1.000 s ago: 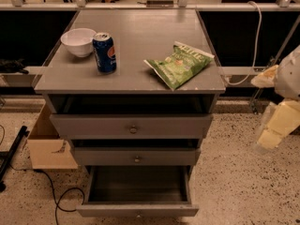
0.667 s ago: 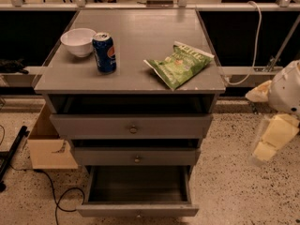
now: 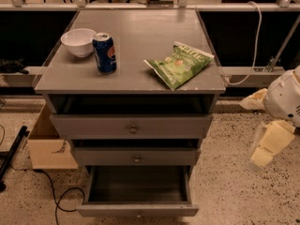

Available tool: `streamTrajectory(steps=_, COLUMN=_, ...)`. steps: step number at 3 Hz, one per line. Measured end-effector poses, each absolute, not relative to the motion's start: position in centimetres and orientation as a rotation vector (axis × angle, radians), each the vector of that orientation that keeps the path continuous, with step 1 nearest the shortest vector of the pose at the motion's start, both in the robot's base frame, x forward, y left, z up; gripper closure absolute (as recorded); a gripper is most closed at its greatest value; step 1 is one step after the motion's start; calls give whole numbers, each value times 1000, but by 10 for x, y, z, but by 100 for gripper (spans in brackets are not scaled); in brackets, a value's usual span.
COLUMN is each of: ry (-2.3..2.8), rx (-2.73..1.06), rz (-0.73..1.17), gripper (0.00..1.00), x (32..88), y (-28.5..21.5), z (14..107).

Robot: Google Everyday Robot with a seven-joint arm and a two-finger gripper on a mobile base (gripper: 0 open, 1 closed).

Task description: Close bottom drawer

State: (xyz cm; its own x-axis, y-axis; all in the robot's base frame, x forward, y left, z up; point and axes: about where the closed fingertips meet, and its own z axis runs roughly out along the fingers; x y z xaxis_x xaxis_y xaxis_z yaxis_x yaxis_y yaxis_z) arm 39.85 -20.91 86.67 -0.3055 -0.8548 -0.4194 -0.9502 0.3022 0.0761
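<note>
Drawer (image 3: 137, 210), lowest of three, stands pulled out below the table (image 3: 150, 32). The end effector (image 3: 263, 153) hangs well apart to its right; it is open. A can (image 3: 104, 53) and a bowl (image 3: 78, 42) sit on top.

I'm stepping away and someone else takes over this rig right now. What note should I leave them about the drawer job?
Gripper: hangs low to the right of the cabinet, apart from it, holding nothing.
Bottom drawer: pulled far out, nothing visible inside.
Done: nothing on the drawer yet; no contact.
Left: bring the gripper round to the front of the bottom drawer and push it in until it sits flush.
</note>
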Motion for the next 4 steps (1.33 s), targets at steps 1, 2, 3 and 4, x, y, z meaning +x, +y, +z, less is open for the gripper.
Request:
streamTrajectory(steps=1, ry=2286, rx=-1604, rz=584, gripper=0, x=400, y=-204, z=848)
streamTrajectory(steps=2, ry=2317, rx=-1590, rz=662, gripper=0, x=405, y=-196, z=830)
streamTrajectory(steps=3, ry=2411, rx=-1640, rz=530, gripper=0, x=401, y=-197, z=820)
streamTrajectory(steps=4, ry=2434, rx=-1628, rz=350, gripper=0, x=396, y=-208, z=828)
